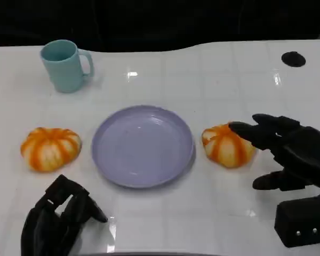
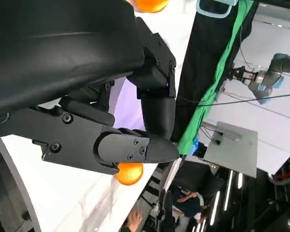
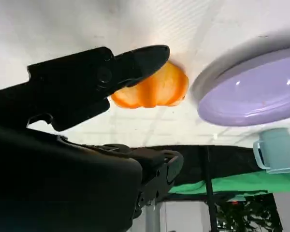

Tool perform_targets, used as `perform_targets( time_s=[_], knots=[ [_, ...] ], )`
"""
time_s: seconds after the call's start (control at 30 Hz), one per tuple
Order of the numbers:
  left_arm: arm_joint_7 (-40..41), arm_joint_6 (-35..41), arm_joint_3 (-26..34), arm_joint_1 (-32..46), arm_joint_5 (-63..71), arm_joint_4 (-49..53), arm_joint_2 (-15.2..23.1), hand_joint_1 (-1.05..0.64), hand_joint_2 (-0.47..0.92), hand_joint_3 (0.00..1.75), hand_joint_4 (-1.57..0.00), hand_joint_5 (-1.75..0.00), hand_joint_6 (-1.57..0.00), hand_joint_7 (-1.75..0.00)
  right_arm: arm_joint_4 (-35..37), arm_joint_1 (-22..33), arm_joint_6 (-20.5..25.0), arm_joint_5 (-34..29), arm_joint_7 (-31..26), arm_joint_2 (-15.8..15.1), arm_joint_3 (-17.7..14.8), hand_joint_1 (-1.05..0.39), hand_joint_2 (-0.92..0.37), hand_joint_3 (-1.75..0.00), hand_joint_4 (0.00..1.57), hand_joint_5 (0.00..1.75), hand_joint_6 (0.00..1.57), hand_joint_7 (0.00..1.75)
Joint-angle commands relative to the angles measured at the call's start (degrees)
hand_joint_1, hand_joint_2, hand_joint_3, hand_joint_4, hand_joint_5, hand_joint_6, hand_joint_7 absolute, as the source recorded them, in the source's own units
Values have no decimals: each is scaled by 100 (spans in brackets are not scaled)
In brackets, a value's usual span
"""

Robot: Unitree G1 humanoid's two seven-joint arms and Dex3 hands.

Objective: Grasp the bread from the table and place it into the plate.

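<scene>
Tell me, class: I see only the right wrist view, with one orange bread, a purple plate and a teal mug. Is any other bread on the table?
Observer: Yes. The head view shows a second bread across the plate, on the robot's left side.
Operator: Where is the left hand?
Observer: The left hand is near the table's front edge, short of that bread, holding nothing.
Operator: Has the right hand closed on its bread?
Observer: No. From above, the right hand reaches over the right bread, with its thumb apart from it.
</scene>
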Motion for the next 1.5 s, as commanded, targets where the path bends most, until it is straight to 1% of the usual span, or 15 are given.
perform_targets(
  time_s=[0.03,0.17,0.4,0.57,0.7,0.83,1.0,1.13,1.23,1.33,1.37,1.43,1.47,1.5],
  knots=[
    [-39,-49,39,-38,-48,27,69,-56,92,24,-62,-175,-52,-150,573,-444,198,-427,-589,-51,420,-47,-84,0,16,3,21,2],
    [-45,-67,46,-24,-49,21,54,-55,92,24,-62,-175,-51,-150,1126,-799,302,-663,-1013,1,784,-47,-83,0,19,3,23,2],
    [-90,-108,44,-2,-57,2,40,-54,92,27,-61,-175,-51,-150,2132,-1426,439,-866,-1370,187,1373,-47,-84,0,21,2,25,1],
    [-117,-113,50,-2,-55,21,39,-55,92,28,-61,-175,-50,-150,2877,-1816,490,-892,-1603,385,1708,-48,-85,-1,23,2,26,1],
    [-114,-45,59,0,-85,-4,40,-55,92,26,-61,-175,-51,-149,3573,-2119,582,-902,-1797,655,1964,-51,-86,-1,23,1,25,0],
    [-117,-77,57,12,-74,-11,39,-54,92,27,-61,-175,-51,-149,3976,-2291,696,-863,-1920,874,2144,-51,-86,0,23,1,24,0],
    [-66,-66,38,50,-47,-73,34,-55,92,26,-62,-175,-52,-149,4356,-2473,990,-835,-1848,1193,2334,-51,-86,0,23,0,23,0],
    [-86,-77,16,69,-31,-99,51,-56,92,27,-62,-175,-51,-150,4501,-2531,1087,-785,-1831,1305,2435,-51,-87,0,23,0,23,0],
    [-53,-69,-3,89,-1,-134,61,-57,92,25,-63,-175,-53,-150,4623,-2546,1144,-709,-1830,1434,2428,-49,-87,0,26,1,25,1],
    [-66,-53,-5,127,-26,-182,44,-57,92,25,-63,-175,-53,-150,4683,-2528,1113,-560,-1877,1514,2357,-43,-87,0,33,4,31,3],
    [-65,-37,-7,143,-37,-207,35,-56,92,25,-63,-175,-53,-149,4698,-2527,1118,-523,-1899,1534,2354,-39,-87,0,45,5,37,3],
    [-66,-7,-12,166,-54,-246,24,-56,92,25,-63,-175,-53,-149,4729,-2528,1121,-454,-1920,1568,2340,-36,-88,-1,58,7,46,4],
    [-53,-4,-22,181,-39,-266,25,-56,92,25,-63,-175,-52,-149,4742,-2513,1062,-387,-1942,1574,2305,-31,-90,-1,75,13,60,6],
    [-42,-2,-29,193,-27,-281,27,-56,92,25,-63,-175,-53,-149,4752,-2501,1015,-331,-1957,1579,2282,-27,-91,-5,90,38,82,7]
  ],
)
